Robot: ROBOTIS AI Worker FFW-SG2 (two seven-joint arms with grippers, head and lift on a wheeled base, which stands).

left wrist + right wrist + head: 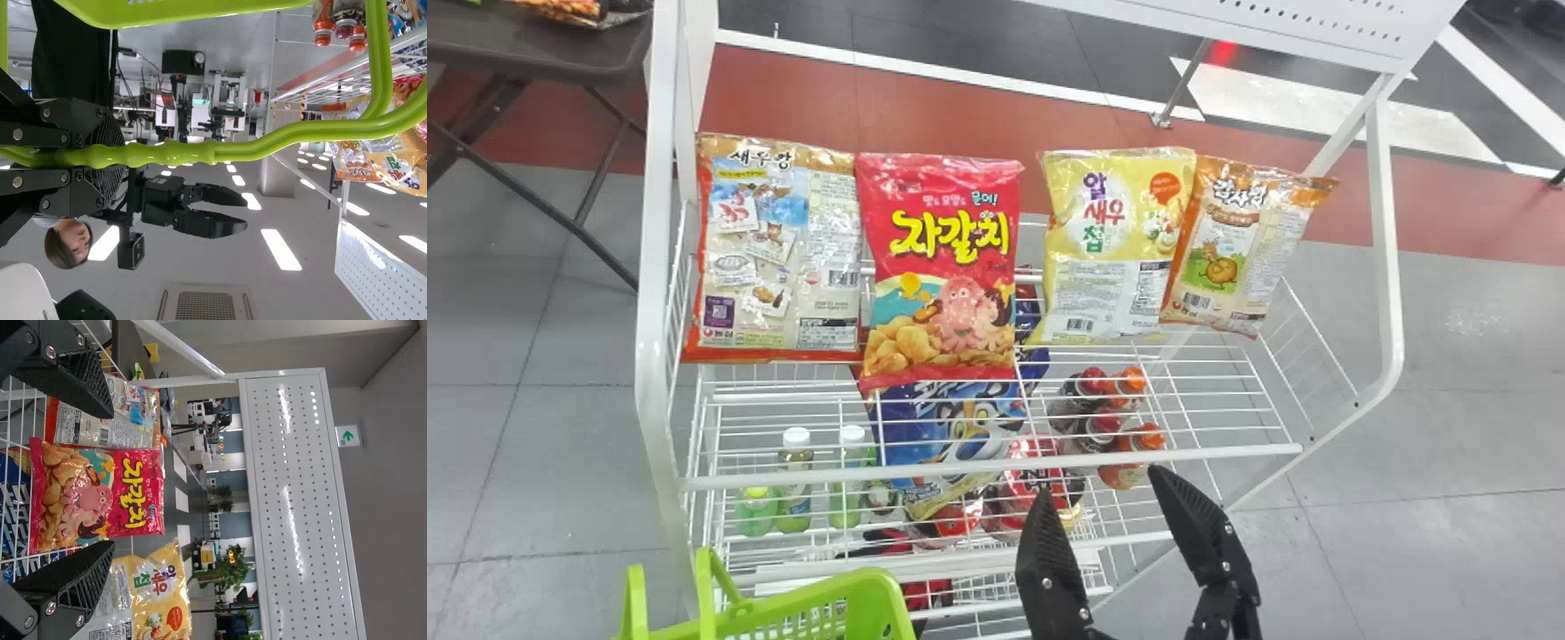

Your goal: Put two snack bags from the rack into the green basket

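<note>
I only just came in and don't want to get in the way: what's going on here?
The robot's left gripper holds the green basket by its handle. Its right gripper is open and empty, in front of the rack. Four snack bags are on the rack's upper shelf.

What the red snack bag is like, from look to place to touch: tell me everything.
The red snack bag is glossy, plastic-looking and puffed, with flat end seams, yellow lettering and a picture of pink octopuses and golden snacks. It looks unopened. It stands upright, printed front outward, on the wire shelf, its side against the orange-edged bag, with a gap to the yellow bag. No gripper touches it.
</note>
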